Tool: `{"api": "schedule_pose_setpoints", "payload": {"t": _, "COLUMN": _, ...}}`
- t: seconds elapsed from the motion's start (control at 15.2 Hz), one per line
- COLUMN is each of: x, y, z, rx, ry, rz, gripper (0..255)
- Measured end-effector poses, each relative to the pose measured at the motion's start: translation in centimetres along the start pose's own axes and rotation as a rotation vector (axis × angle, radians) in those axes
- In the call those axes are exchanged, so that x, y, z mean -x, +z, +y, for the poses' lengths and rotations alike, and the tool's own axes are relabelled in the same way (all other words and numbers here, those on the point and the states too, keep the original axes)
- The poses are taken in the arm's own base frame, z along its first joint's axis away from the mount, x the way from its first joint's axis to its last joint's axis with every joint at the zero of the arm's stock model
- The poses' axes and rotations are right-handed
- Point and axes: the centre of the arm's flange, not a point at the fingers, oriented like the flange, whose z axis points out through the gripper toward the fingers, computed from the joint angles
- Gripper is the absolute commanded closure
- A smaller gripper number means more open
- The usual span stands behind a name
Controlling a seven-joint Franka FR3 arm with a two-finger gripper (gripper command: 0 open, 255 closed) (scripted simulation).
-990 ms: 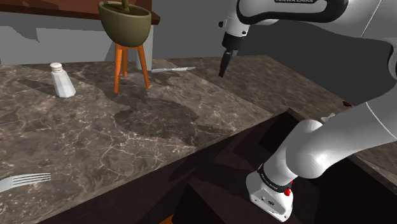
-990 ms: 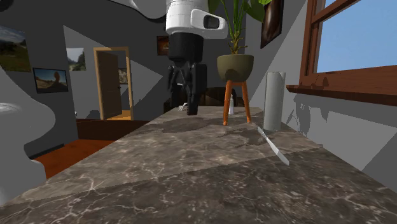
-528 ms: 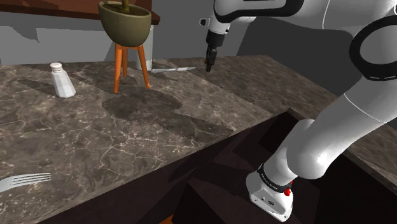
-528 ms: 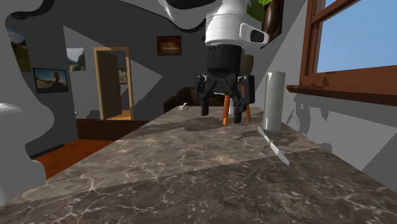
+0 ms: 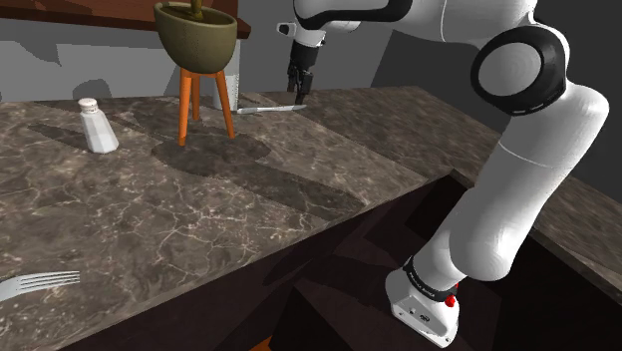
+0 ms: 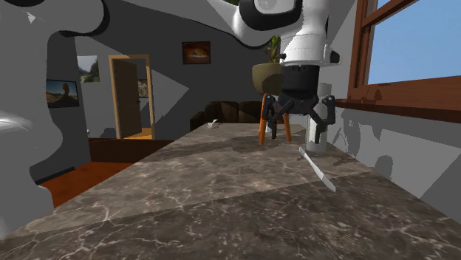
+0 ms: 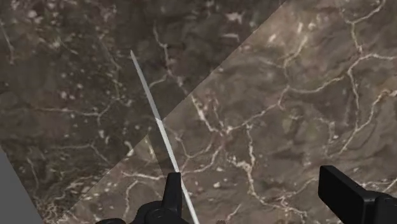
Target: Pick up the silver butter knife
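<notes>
The silver butter knife (image 5: 271, 107) lies flat on the marble desk (image 5: 199, 199) in the upper middle of the shoulder view, just right of the orange-legged plant stand (image 5: 204, 100). The hand (image 5: 299, 86) hovers over its right end, fingers spread wide and holding nothing. In the wrist view the knife runs past one finger (image 7: 172, 191), not midway between the two. I'd centre first, straddle its narrow width, then descend until the tips nearly meet the desk — a thin knife leaves little to catch.
</notes>
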Motion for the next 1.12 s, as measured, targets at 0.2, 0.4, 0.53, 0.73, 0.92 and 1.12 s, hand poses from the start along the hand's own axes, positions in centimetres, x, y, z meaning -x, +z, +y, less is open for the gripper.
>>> {"api": "schedule_pose_setpoints", "payload": {"t": 0.2, "x": -3.0, "y": 0.8, "z": 2.0, "rx": 0.007, "ry": -0.128, "rz": 0.011, "gripper": 0}}
{"api": "schedule_pose_setpoints", "payload": {"t": 0.4, "x": -6.0, "y": 0.8, "z": 3.3, "rx": 0.012, "ry": -0.241, "rz": 0.02, "gripper": 0}}
{"api": "schedule_pose_setpoints", "payload": {"t": 0.53, "x": -6.5, "y": 1.8, "z": 3.5, "rx": 0.013, "ry": -0.261, "rz": 0.022, "gripper": 0}}
{"api": "schedule_pose_setpoints", "payload": {"t": 0.73, "x": -6.5, "y": 3.2, "z": 3.6, "rx": 0.013, "ry": -0.268, "rz": 0.023, "gripper": 0}}
{"api": "schedule_pose_setpoints", "payload": {"t": 0.92, "x": -6.5, "y": 4.7, "z": 3.6, "rx": 0.013, "ry": -0.268, "rz": 0.023, "gripper": 0}}
{"api": "schedule_pose_setpoints", "payload": {"t": 1.12, "x": -6.5, "y": 5.1, "z": 3.6, "rx": 0.014, "ry": -0.268, "rz": 0.023, "gripper": 255}}
